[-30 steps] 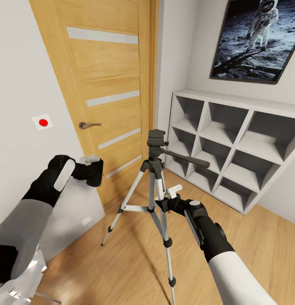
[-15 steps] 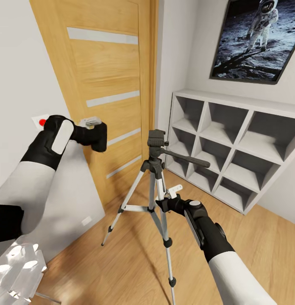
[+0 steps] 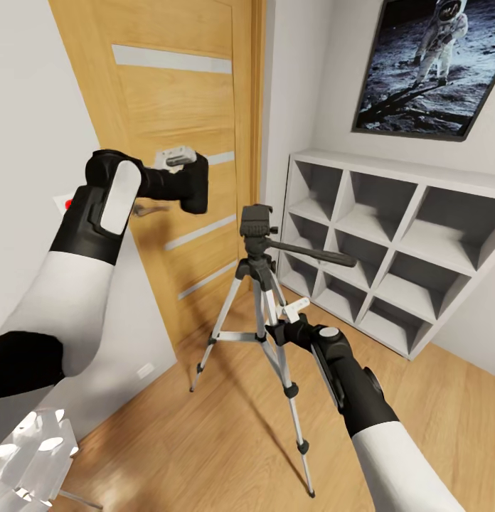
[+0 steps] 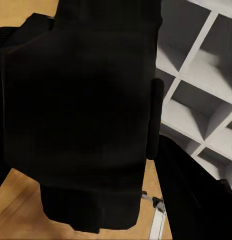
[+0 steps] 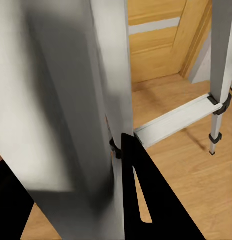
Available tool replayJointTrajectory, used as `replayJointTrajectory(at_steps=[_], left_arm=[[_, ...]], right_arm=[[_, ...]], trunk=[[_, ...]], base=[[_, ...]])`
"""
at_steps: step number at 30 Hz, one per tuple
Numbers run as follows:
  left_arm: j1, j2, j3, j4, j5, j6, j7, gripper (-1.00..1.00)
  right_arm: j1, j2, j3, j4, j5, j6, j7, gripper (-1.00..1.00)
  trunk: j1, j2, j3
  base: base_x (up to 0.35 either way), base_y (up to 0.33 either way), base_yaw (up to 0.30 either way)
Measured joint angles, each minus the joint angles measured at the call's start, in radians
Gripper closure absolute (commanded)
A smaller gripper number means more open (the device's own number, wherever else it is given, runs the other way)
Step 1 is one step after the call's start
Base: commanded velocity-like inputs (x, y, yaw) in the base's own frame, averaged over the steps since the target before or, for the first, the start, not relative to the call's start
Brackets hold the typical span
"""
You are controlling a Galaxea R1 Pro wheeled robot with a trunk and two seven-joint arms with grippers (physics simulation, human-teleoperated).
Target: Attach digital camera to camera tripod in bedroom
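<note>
In the head view my left gripper [image 3: 173, 168] is shut on the black digital camera [image 3: 193, 186], holding it in the air in front of the door, up and to the left of the camera tripod's head [image 3: 255, 221]. The camera tripod [image 3: 265, 313] stands on the wood floor, its pan handle [image 3: 315, 253] pointing right. My right gripper [image 3: 284, 323] is shut on the stand below the head, where the silver legs spread. The left wrist view has the digital camera [image 4: 81, 115] close up as a dark mass. A silver tripod leg [image 5: 61, 100] fills the right wrist view.
The wooden door [image 3: 183, 107] with pale stripes is right behind the camera. A white cube shelf [image 3: 390, 235] stands against the wall on the right, under the astronaut picture [image 3: 425, 64]. A clear plastic object [image 3: 27, 455] sits at the lower left.
My left arm has lifted the camera up and to the right, nearer the tripod head. The tripod has shifted slightly right along with my right gripper.
</note>
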Motion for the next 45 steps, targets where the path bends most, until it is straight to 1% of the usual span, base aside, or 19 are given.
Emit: replayJointTrajectory(at_steps=[3,12,15,18,23,26,27,28,30,31,34,35,37,38,39,40,41,43,45], left_arm=[[-0.001,0.001,-0.001,-0.042,0.0,0.001,0.0,1.0],[-0.002,0.0,-0.011,-0.074,0.0,-0.002,-0.008,1.0],[-0.002,0.001,-0.014,-0.134,-0.001,-0.001,-0.007,1.0],[-0.002,0.0,-0.015,-0.156,-0.004,-0.001,-0.004,1.0],[-0.002,0.009,-0.017,-0.181,-0.009,-0.001,-0.006,1.0],[-0.001,0.014,-0.018,-0.197,-0.007,-0.001,-0.004,1.0],[0.001,0.017,-0.046,-0.256,-0.008,-0.001,0.0,1.0],[0.003,0.018,-0.059,-0.272,-0.005,-0.001,0.0,1.0],[0.007,0.027,-0.094,-0.294,-0.03,0.0,0.0,1.0],[0.009,0.05,-0.118,-0.303,-0.052,0.002,-0.006,1.0],[0.01,0.094,-0.135,-0.311,-0.043,0.003,-0.035,1.0],[0.01,0.104,-0.137,-0.311,-0.031,0.003,-0.051,1.0],[0.011,0.133,-0.142,-0.312,0.006,0.0,-0.133,1.0],[0.011,0.151,-0.144,-0.309,0.029,-0.001,-0.207,1.0],[0.011,0.161,-0.144,-0.306,0.031,-0.002,-0.253,1.0],[0.011,0.192,-0.145,-0.284,0.04,-0.007,-0.388,1.0],[0.011,0.212,-0.145,-0.258,0.029,-0.017,-0.473,1.0],[0.011,0.238,-0.143,-0.21,0.02,-0.038,-0.577,1.0],[0.011,0.259,-0.142,-0.172,0.016,-0.067,-0.654,1.0]], right_arm=[[0.0,0.0,0.0,-0.004,0.0,0.006,0.0,1.0],[0.0,0.0,0.001,0.004,-0.004,0.008,0.002,1.0],[0.0,-0.001,0.0,0.01,-0.016,0.012,0.009,1.0],[0.0,-0.001,0.0,0.012,-0.016,0.013,0.016,1.0],[0.0,-0.001,-0.001,0.013,-0.016,0.065,0.046,1.0],[0.0,-0.001,-0.001,0.013,-0.015,0.068,0.047,1.0],[0.0,-0.001,-0.001,0.014,-0.018,0.073,0.049,1.0],[0.0,-0.001,-0.001,0.014,-0.015,0.072,0.049,1.0],[0.0,-0.001,-0.001,0.013,-0.014,0.071,0.048,1.0],[0.0,-0.001,-0.001,0.014,-0.015,0.072,0.049,1.0],[0.0,-0.001,-0.001,0.018,-0.014,0.07,0.049,1.0],[0.0,-0.001,-0.001,0.02,-0.015,0.069,0.048,1.0],[-0.001,-0.002,-0.002,0.025,-0.015,0.064,0.048,1.0],[-0.001,-0.002,-0.001,0.025,-0.015,0.063,0.048,1.0],[-0.001,-0.002,-0.002,0.026,-0.015,0.062,0.048,1.0],[-0.001,-0.002,-0.001,0.026,-0.015,0.061,0.048,1.0],[-0.001,-0.002,-0.001,0.027,-0.015,0.06,0.048,1.0],[-0.001,-0.002,-0.001,0.027,-0.015,0.06,0.048,1.0],[-0.001,-0.002,-0.001,0.028,-0.016,0.059,0.048,1.0]], trunk=[[0.0,0.0,0.0],[0.0,0.0,0.0],[0.0,0.0,0.0],[0.0,0.0,0.0],[0.0,0.0,0.0],[0.0,0.0,0.0],[0.0,0.0,0.0],[0.0,0.0,0.0],[0.0,0.0,0.0],[0.0,0.0,0.0],[0.0,0.0,0.0],[0.0,0.0,0.0],[0.0,0.0,0.0],[0.0,0.0,0.0],[0.0,0.0,0.0],[0.0,0.0,0.0],[0.0,0.0,0.0],[0.0,0.0,0.0],[0.0,0.0,0.0]], base=[[0.0,0.0,0.0],[0.0,0.0,0.0],[0.0,0.0,0.0],[0.0,0.0,0.0],[0.0,0.0,0.0],[0.0,0.0,0.0],[0.0,0.0,0.0],[0.0,0.0,0.0],[0.0,0.0,0.0],[0.0,0.0,0.0],[0.0,0.0,0.0],[0.0,0.0,0.0],[0.0,0.0,0.0],[0.0,0.0,0.0],[0.0,0.0,0.0],[0.0,0.0,0.0],[0.0,0.0,0.0],[0.0,0.0,0.0],[0.0,0.0,0.0]])
